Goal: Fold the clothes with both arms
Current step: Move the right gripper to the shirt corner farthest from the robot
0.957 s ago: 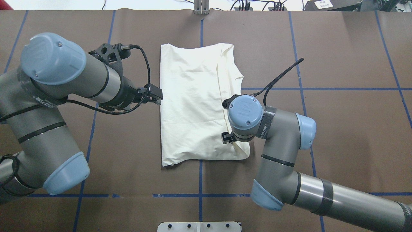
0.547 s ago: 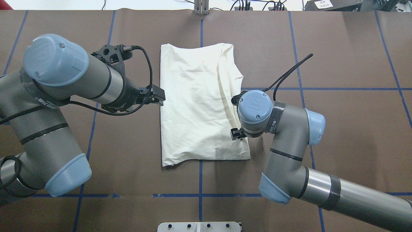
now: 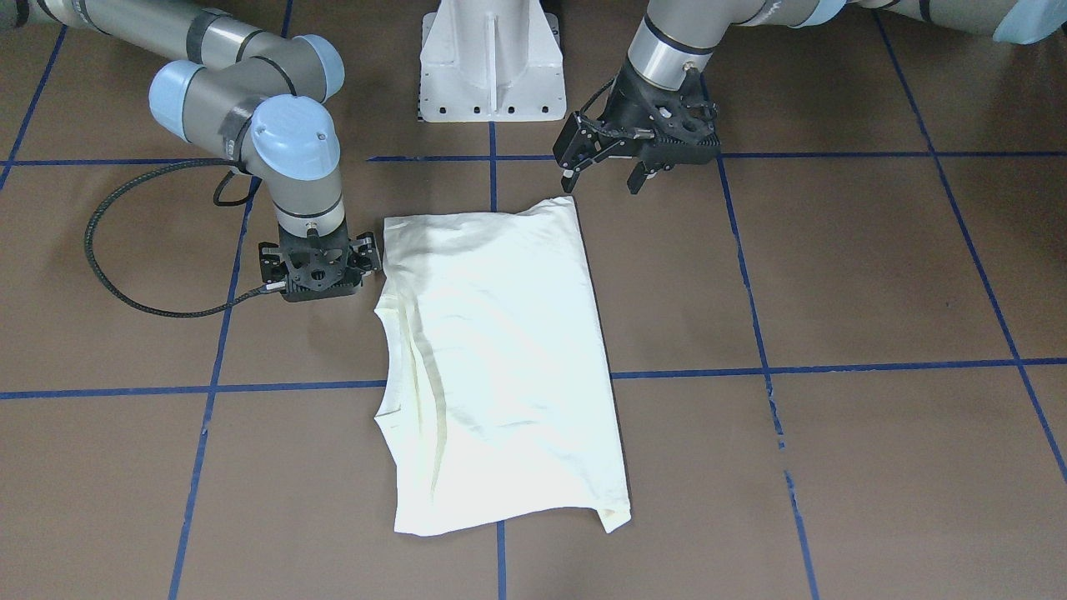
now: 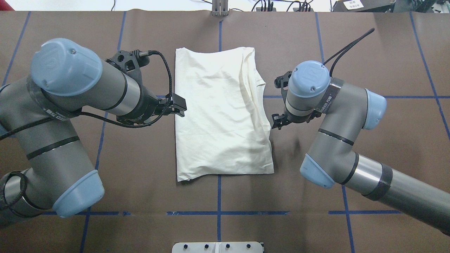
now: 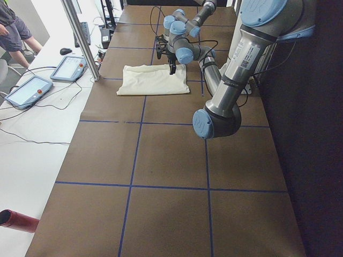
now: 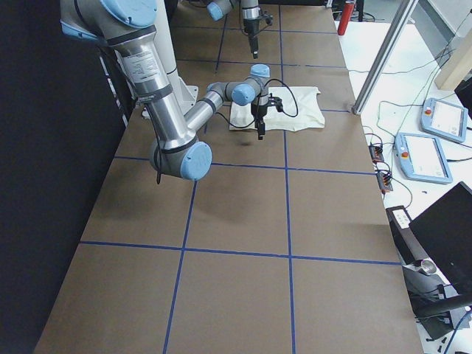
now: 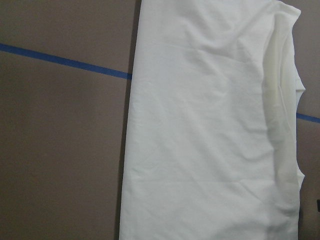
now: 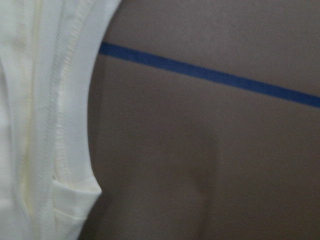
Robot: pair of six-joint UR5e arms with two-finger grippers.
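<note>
- Taking 12 o'clock as straight away from the robot, the white pedestal point(image 3: 492, 67) is sitting nearest, at 6 o'clock from the cream shirt point(image 4: 218, 116) and well apart from it.
- The shirt is lying flat in the middle of the brown table point(image 4: 369, 158), plain side up. It is folded into a long strip running from 6 to 12 o'clock, and no print is showing.
- The right gripper point(image 4: 277, 122) is hanging over bare table just beside the shirt's edge, at about 3 to 4 o'clock, and pointing down.
- A second ago it was sitting over the cloth near the 5 o'clock corner, so it has been backing off the shirt.
- No cloth is hanging from it. Its fingers are spread wide.
- The edge it left is lying slightly rumpled, with stitched layers stacking along it in the right wrist view.
- The left gripper point(image 3: 603, 185) is hovering between 8 and 9 o'clock, raised, with its fingers spread wide and gripping nothing.
- It has been creeping toward 3 o'clock, and in the overhead view its tips are now overlapping the shirt's edge.
- By my judgement the lengthwise fold is looking finished and let go, and both grippers are probably repositioning for a crosswise fold.
- Farthest out, the shirt's 12 o'clock end is lying where it was a second ago.
</note>
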